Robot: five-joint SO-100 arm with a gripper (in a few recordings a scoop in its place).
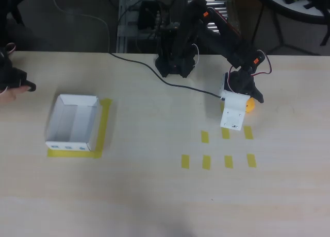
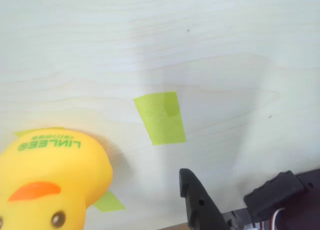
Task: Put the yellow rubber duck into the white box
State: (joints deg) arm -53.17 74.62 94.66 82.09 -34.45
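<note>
The yellow rubber duck [image 1: 250, 105] sits on the table at the right, partly hidden beside the arm's head. My gripper [image 1: 244, 112] is down around it, with the white gripper plate to the duck's left and the black finger to its right. In the wrist view the duck [image 2: 50, 180] is at the lower left, showing its orange beak and green lettering. The black finger [image 2: 197, 202] stands apart from it with bare table between, so the gripper is open. The white box [image 1: 72, 122] stands far to the left on a yellow tape outline, nothing inside it.
Short yellow tape strips [image 1: 228, 162] lie in rows in front of the gripper, one of them [image 2: 160, 118] in the wrist view. A black cable [image 1: 149, 67] runs across the table's back. The arm's base [image 1: 175, 62] is at the rear centre. A person's hand [image 1: 10, 85] rests at the left edge.
</note>
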